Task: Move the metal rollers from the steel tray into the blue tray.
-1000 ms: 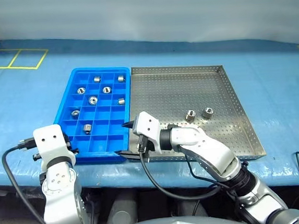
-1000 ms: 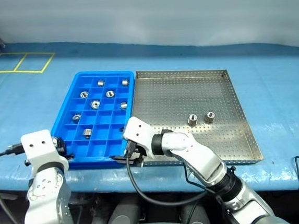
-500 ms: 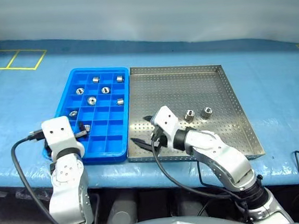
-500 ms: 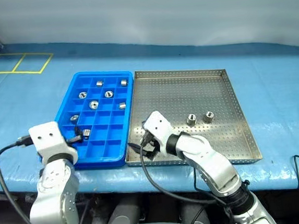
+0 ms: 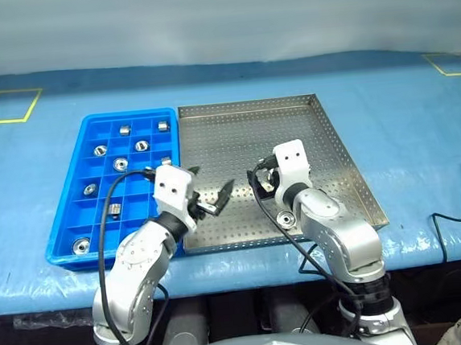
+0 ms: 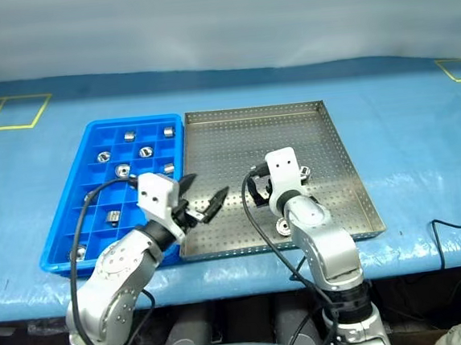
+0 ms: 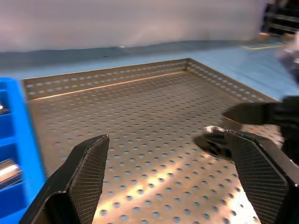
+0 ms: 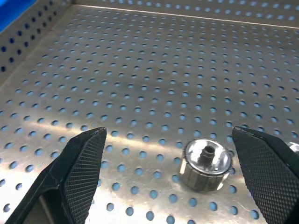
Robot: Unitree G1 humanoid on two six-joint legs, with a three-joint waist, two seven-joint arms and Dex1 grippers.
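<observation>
Moved since earlier: both arms have swung toward the robot's right; the left end effector [image 5: 213, 192] has left the blue tray [image 5: 67, 225] and now reaches over the near left part of the steel tray [image 5: 235, 132], its fingers newly spread, while the right end effector [image 8: 173, 163] has travelled further into that tray.
Left end effector: fingers wide apart, nothing between them.
Right end effector: fingers wide apart, empty, straddling 1 roller without touching it.
Rollers still to move: 1 metal roller [image 8: 206, 164] stands on end on the perforated floor, hole up; a sliver of a second roller [image 6: 284, 227] shows at the wrist view's edge.
Rollers already placed: about 8 sit in separate compartments of the blue tray [image 6: 112, 217].
Handling: likely stiff, dense for their size, smooth and slippery, not fragile; lying on its side one would probably roll.
Where to grip: across the ridged outer wall, fingers on opposite sides, low enough not to pinch it upward.
Around: blue cloth-covered surface [image 5: 404, 125], yellow floor-style markings, a cable at the robot's right.
In the way: nothing lies between the right fingers and the roller; the 2 end effectors are near each other, so crowding is the main risk.
</observation>
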